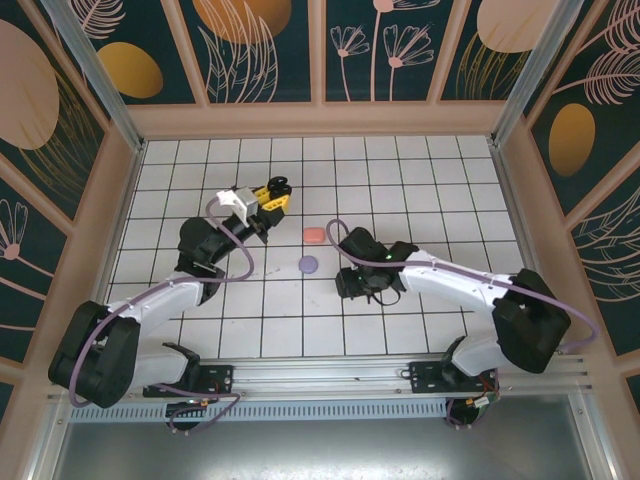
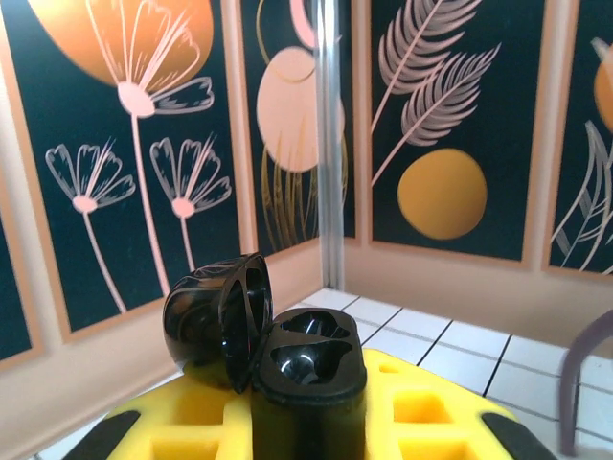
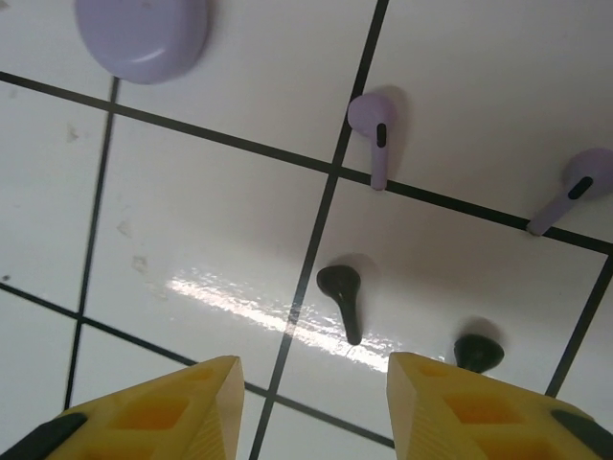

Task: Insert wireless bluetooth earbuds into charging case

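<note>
Step in hand, as I judge it: picking up the first black bud, with nothing seated in a case yet.

The left hand [image 2: 306, 426] is closed on the black charging case [image 2: 308, 374] and holds it upright between its fingers, off the desk [image 1: 420, 180]. The lid [image 2: 218, 321] is swung open to one side of the hand. Both sockets [image 2: 299, 362] look empty.

The right hand [image 3: 314, 369] is pointed down at the desk, fingers partly open, gripping nothing. One black earbud [image 3: 342, 292] lies flat on the tile just ahead of the gap between the fingertips, its stem pointing back toward the hand. The second black earbud [image 3: 477, 353] sits just beyond the tip of one finger, off to that side. Two lilac earbuds [image 3: 374, 129] lie farther out from the hand, well apart from each other. The lilac case [image 3: 144, 34] sits closed, farther out again on the other side. From the top view a pink case [image 1: 314, 235] lies on the desk between the two hands, nearer the right one.

Next move, my guess: drop the right hand straight down so the nearer black bud falls between the fingers, then close gently. The bud is tiny, smooth and lying flat, so it is likely to skid or flip. The fingertips need to reach desk level and stay clear of the second black bud. After that it has to be carried over to the left hand's open case and seated stem-first in a socket, which needs tight alignment.
</note>
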Motion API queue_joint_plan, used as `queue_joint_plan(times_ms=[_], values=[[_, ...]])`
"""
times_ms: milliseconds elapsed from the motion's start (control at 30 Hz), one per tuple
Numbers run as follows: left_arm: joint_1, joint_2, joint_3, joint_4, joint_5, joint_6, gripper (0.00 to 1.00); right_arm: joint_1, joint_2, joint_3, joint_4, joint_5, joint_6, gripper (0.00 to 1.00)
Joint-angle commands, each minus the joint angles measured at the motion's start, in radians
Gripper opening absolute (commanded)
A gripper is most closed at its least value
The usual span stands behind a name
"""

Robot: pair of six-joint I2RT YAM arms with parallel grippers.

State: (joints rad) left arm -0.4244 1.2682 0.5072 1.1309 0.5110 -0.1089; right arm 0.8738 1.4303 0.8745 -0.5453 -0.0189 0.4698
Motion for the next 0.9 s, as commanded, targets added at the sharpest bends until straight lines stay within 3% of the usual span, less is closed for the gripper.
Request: queue_joint_plan(times_ms=[0,867], values=[[0.001,-0.032,-0.024,0.194,0.038,-0.066,0.0,0.011,0.038,0.001,0.017,0.029,-0.018,0.43],[0.001,-0.088,-0.036,0.175,0.033,-0.072,0.0,0.011,0.223,0.059,0.064,0.037,-0.077,0.4]])
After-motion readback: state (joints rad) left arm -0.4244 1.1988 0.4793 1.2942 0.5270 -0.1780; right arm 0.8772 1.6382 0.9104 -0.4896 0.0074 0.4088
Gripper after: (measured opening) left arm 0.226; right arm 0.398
